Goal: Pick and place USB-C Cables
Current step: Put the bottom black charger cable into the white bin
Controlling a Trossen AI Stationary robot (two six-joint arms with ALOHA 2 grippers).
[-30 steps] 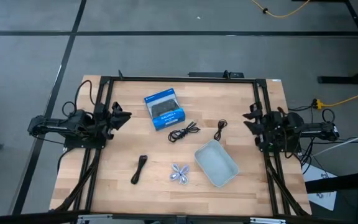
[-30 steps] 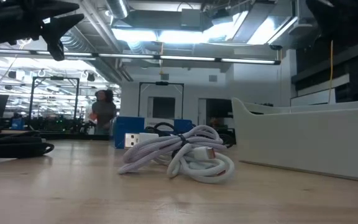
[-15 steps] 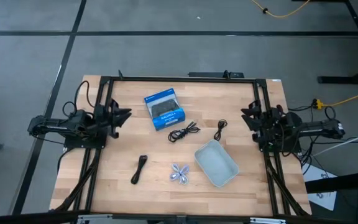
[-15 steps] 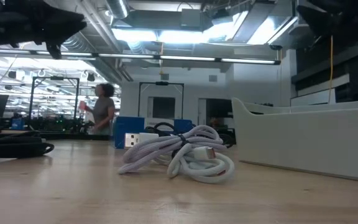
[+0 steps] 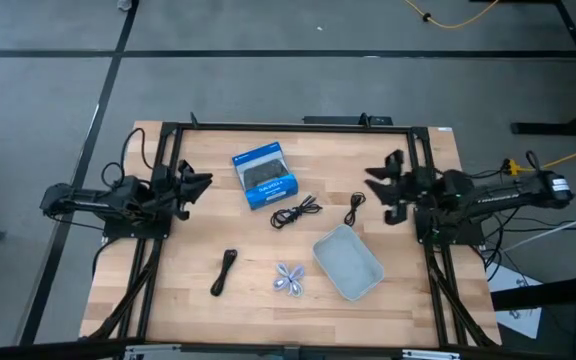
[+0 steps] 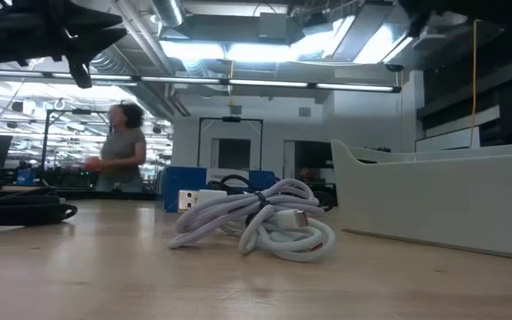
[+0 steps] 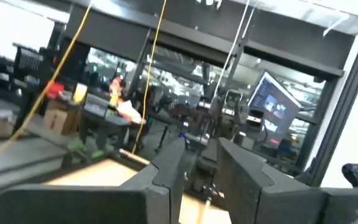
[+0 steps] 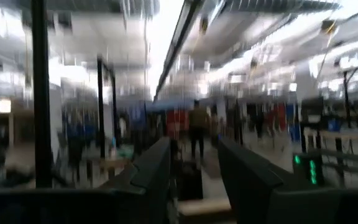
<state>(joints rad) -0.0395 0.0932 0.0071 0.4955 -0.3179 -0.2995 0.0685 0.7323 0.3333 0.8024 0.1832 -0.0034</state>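
Counter (image 5: 188, 290), wood, framed by dark rails.

Cables, four, all lying loose on the counter:
- bundled black cable (image 5: 225, 271), near the front left; in the low view only its dark edge shows at the picture's left margin.
- white cable (image 5: 289, 280), front centre, just left of the tray; fills the middle of the low view, both plugs visible.
- coiled black cable (image 5: 295, 212), centre, just below the box.
- small black cable (image 5: 355, 209), between that coil and the right end effector; its plugs are too small to make out.

Tray (image 5: 348, 262), pale grey, front right, holds nothing visible; in the low view its wall cuts off everything behind it.

Box (image 5: 265, 177), blue, back centre; mostly hidden behind the white cable in the low view.

Left end effector (image 5: 196, 185), at the counter's left edge, fingers apart, holding nothing.

Right end effector (image 5: 383, 187), over the counter's right side, near the small black cable, fingers apart, holding nothing.

Person (image 6: 121, 157), blurred, in the room beyond.
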